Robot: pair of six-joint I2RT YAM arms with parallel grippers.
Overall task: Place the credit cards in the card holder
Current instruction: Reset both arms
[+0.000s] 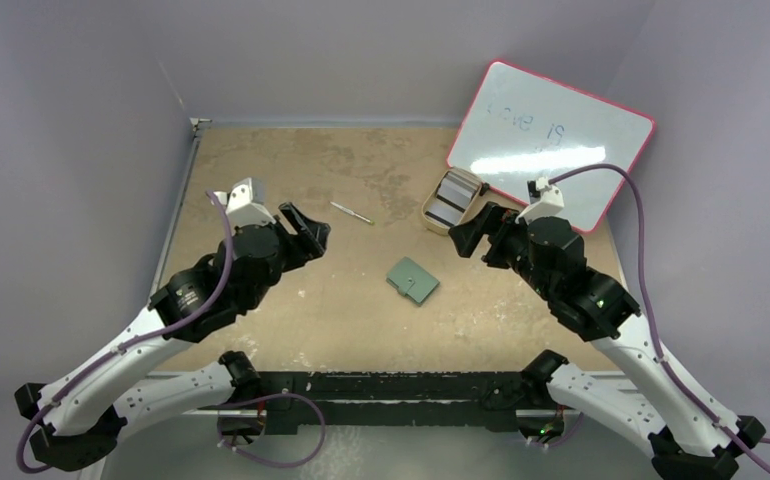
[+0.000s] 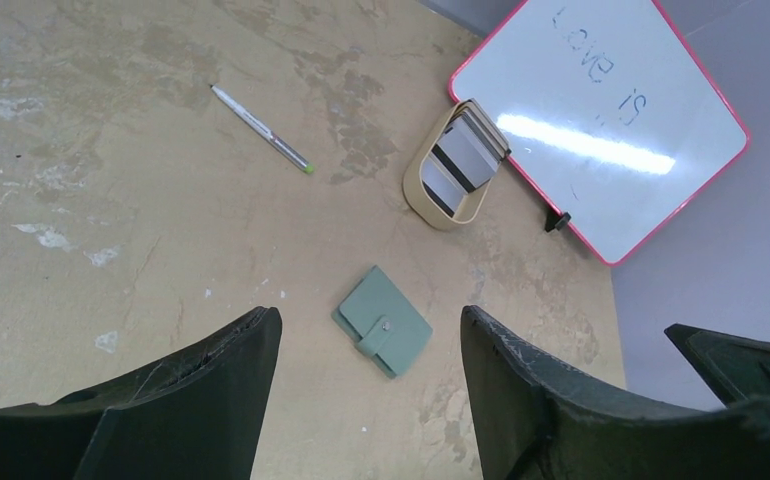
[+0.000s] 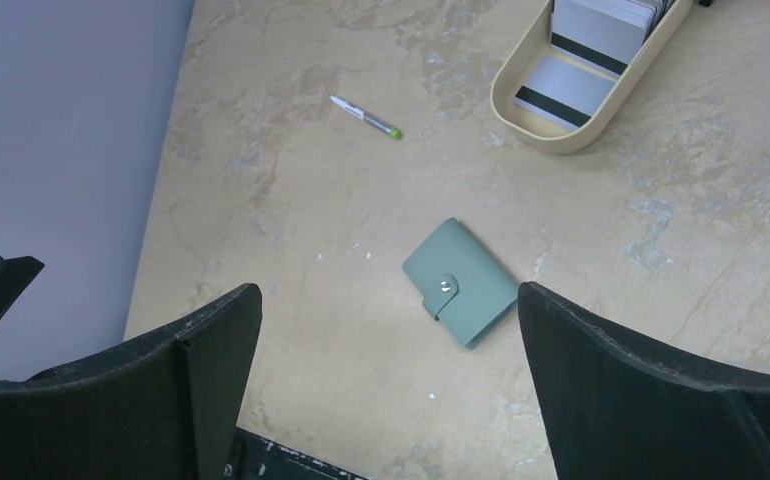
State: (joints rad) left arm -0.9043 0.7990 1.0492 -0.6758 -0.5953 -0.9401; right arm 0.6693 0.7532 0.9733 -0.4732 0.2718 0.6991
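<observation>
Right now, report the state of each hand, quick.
Left hand: open, holding nothing.
Right hand: open, holding nothing.

The scene is lit brightly and evenly from overhead, so only soft, faint shadows are cast on the table [image 1: 361, 320]. A white glare streak is reflected on the whiteboard [image 1: 551, 140] at 1 o'clock. Everything is rendered in sharp focus; the corners are slightly dimmed.
</observation>
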